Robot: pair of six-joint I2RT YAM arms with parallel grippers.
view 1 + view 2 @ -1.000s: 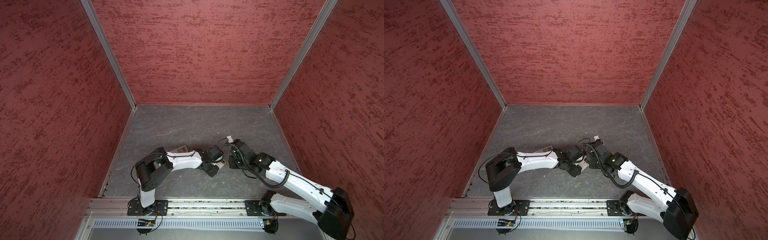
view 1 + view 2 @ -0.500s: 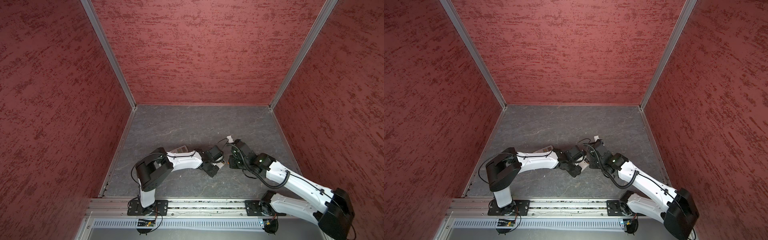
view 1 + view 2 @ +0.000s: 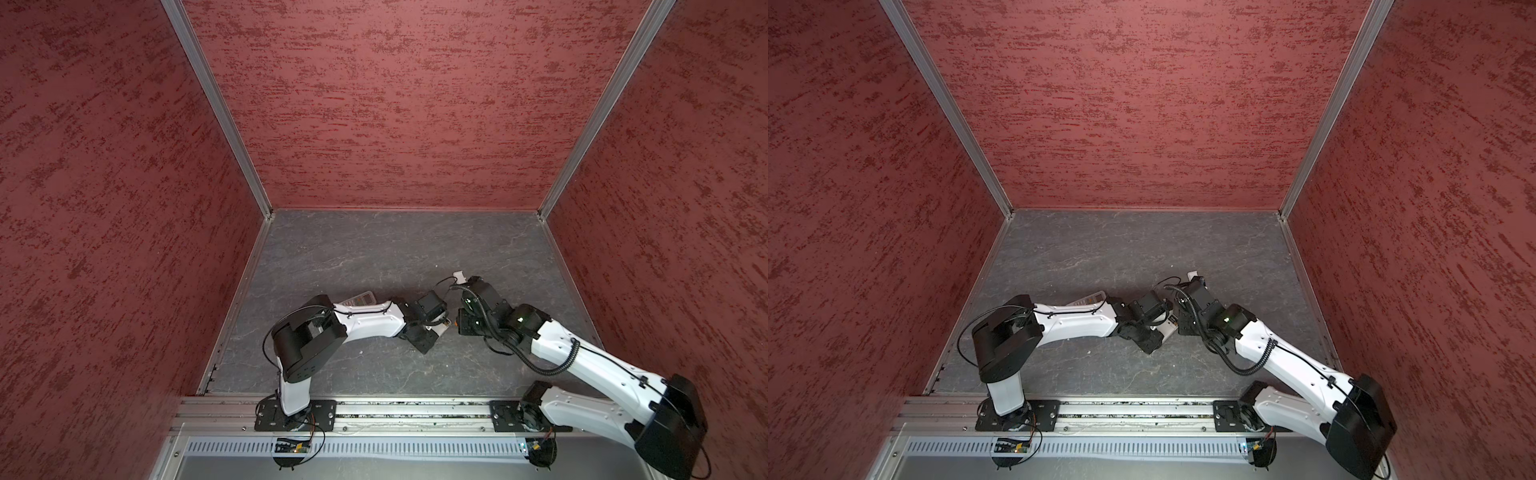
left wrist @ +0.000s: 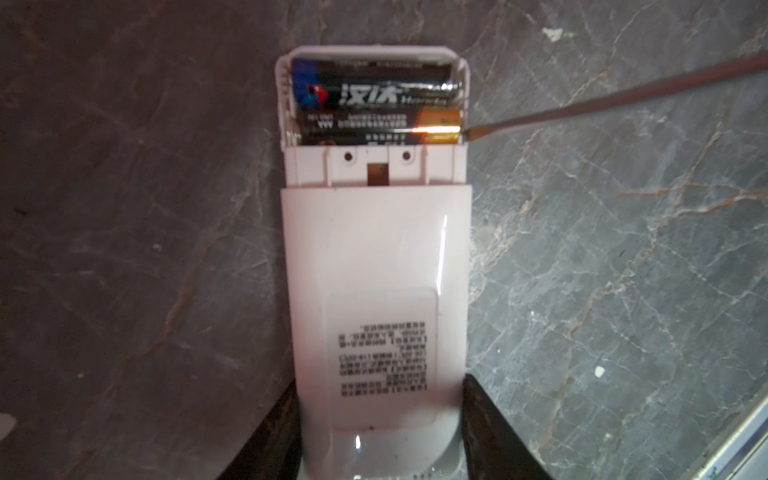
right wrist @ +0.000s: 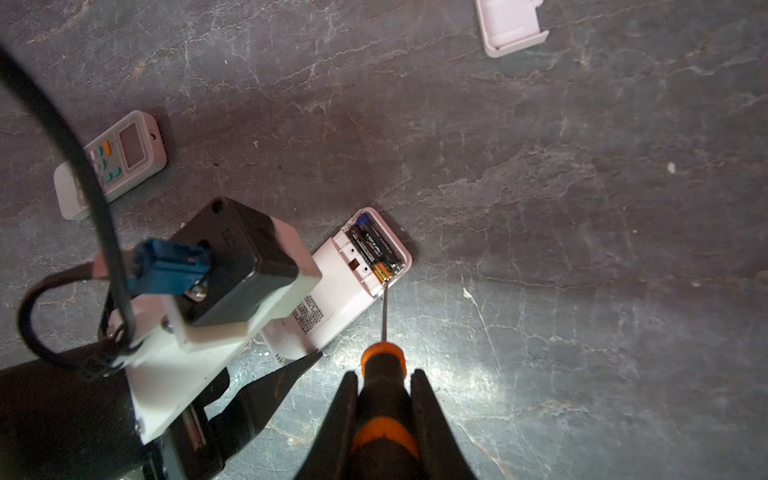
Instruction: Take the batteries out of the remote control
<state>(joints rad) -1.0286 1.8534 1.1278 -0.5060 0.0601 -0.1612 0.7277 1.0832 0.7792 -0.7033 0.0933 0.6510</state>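
Two arms are in the cell, each carrying one claw. The left gripper is clamped on the sides of one white remote control, which lies back-up on the tabletop with its battery compartment uncovered. Two batteries lie side by side across that compartment, both dark; one has blue and white print and the other a gold-coloured end. The right gripper is closed on the handle of one orange-and-black screwdriver, whose thin shaft reaches to the compartment with its tip touching the gold-coloured battery end. One second remote lies face-up, display and coloured buttons showing, just behind the left arm in both top views and well apart from the held unit. One white battery cover lies separately on the table, beyond the right gripper. The tabletop is a dark grey, stone-patterned sheet with pale veins and a few small white specks. Three textured red walls enclose it, joined by two aluminium posts. One aluminium rail along the near edge carries both arm bases.
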